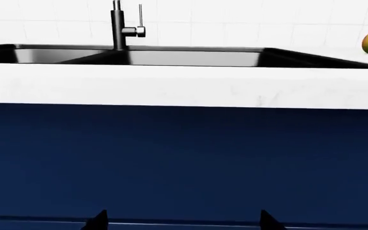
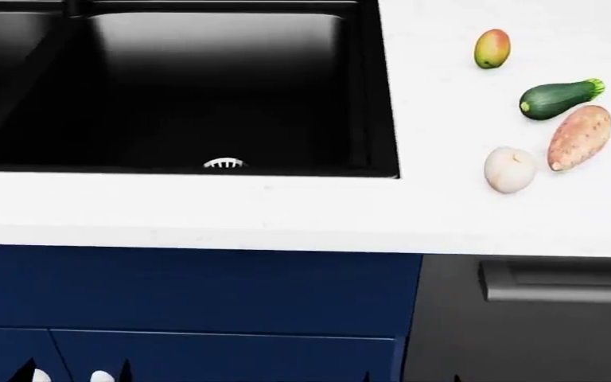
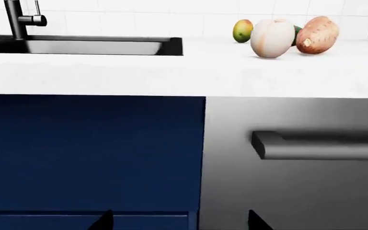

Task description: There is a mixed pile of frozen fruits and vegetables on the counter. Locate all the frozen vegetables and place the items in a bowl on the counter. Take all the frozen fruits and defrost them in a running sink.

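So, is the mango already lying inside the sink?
No, the mango lies on the counter, to the right of the sink, near the zucchini.

kitchen, black sink (image 2: 178, 87), stone counter (image 2: 284, 211), blue cabinets (image 2: 188, 290)

Head looks down over sink (image 2: 178, 87), both wrists low, facing cabinets, sharing counter (image 3: 171, 72)

My counter (image 2: 284, 215): white stone look, faint veining, smooth matt. Sink (image 2: 178, 87): glossy black, silver metal strainer (image 2: 223, 164). Sweet potato (image 2: 579, 137) speckled and rough; zucchini (image 2: 556, 98) and mango (image 2: 492, 48) smooth, slightly shiny; cabinet fronts (image 2: 188, 290) matt blue.
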Tool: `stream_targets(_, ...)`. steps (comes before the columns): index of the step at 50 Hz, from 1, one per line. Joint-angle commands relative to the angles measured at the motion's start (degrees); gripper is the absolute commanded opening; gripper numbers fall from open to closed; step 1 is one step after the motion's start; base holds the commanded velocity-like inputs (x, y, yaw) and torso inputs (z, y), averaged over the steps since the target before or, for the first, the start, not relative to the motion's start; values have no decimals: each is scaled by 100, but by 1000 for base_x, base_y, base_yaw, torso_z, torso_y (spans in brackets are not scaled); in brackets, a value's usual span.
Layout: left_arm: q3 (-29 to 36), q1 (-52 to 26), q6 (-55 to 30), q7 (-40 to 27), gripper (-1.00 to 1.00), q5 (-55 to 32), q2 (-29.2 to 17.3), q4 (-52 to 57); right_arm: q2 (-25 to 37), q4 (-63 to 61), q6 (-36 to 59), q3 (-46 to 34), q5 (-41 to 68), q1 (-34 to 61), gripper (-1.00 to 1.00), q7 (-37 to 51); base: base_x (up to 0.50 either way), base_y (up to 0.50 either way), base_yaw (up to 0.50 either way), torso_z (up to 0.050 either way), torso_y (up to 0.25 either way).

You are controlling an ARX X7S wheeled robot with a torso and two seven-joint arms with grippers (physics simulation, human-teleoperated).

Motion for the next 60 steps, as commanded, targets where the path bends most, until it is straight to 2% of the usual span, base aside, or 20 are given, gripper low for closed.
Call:
stream_targets(1,70,-11,17,-125,100,-51,-61,-7,70,-10,8,-67,93,3,100,92,0,-371,0,0,0)
stream_targets(49,338,-81,42,-369,100,-260,-241,-38,279,-3,45,-310,258,53,100,397,0,-357,0,0,0)
stream_targets(60,407,-13,145,-310,100,-320,-341,5,304,10,5,-298,358,47,100,451,0,-10,0,0,0)
